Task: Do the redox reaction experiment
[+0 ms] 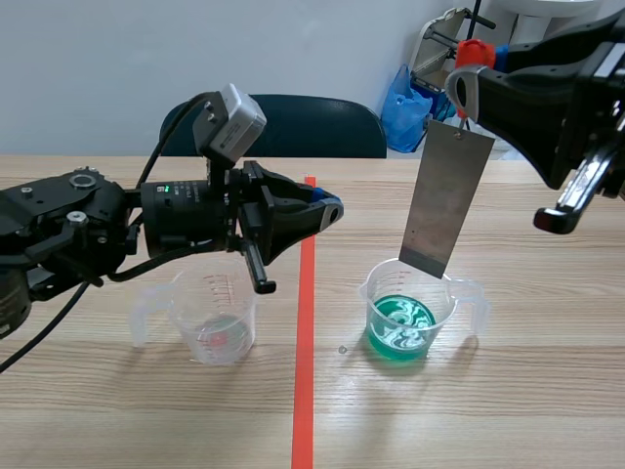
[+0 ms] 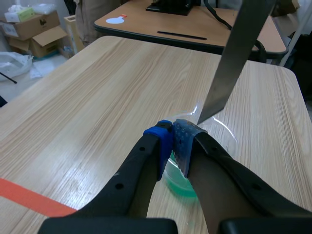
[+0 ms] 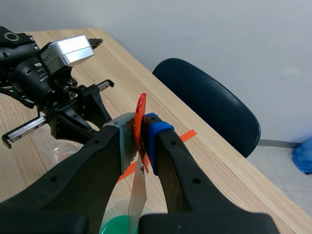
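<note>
A grey metal sheet (image 1: pixel 445 198) hangs from a red clip (image 1: pixel 473 53), and my right gripper (image 1: pixel 459 86) is shut on that clip, high at the right. The sheet's lower edge sits just above the rim of a clear beaker of green liquid (image 1: pixel 402 322). In the right wrist view the red clip (image 3: pixel 140 121) is pinched between the pads, with the sheet (image 3: pixel 138 195) hanging below. My left gripper (image 1: pixel 330 211) is shut on nothing, raised above the table left of the green beaker. In the left wrist view the sheet (image 2: pixel 238 53) and green beaker (image 2: pixel 181 183) lie just ahead of its fingertips (image 2: pixel 171 140).
A second clear beaker (image 1: pixel 213 315), holding a little clear liquid, stands under the left arm. A dark blue chair (image 1: pixel 283 124) is behind the table. A blue bag (image 1: pixel 404 106) and a metal stand sit at the back right.
</note>
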Controlling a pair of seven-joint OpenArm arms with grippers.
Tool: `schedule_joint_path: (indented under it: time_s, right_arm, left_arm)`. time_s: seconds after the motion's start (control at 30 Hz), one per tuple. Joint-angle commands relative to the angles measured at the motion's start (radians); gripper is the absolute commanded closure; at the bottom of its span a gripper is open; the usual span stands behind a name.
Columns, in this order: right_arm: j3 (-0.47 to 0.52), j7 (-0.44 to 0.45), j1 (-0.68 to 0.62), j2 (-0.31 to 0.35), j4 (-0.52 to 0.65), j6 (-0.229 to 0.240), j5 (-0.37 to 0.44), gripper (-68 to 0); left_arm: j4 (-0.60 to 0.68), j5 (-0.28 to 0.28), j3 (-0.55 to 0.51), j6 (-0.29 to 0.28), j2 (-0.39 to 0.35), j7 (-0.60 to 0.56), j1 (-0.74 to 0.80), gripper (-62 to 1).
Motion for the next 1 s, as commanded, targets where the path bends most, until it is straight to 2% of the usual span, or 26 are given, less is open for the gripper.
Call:
schedule_joint_path:
  time_s: [0.0, 0.4, 0.97]
  right_arm:
    - [0.012, 0.011, 0.009, 0.010, 0.012, -0.004, 0.019, -0.7]
    - [0.012, 0.011, 0.009, 0.010, 0.012, -0.004, 0.019, -0.6]
    - [0.012, 0.011, 0.009, 0.010, 0.012, -0.004, 0.019, -0.6]
  left_arm:
    - [0.023, -0.014, 0.007, -0.002, 0.016, 0.012, -0.019, -2.7]
    - [0.003, -0.013, 0.053, -0.002, 0.120, 0.085, -0.051, -2.7]
    - [0.003, -0.013, 0.053, -0.002, 0.127, 0.093, -0.051, -2.7]
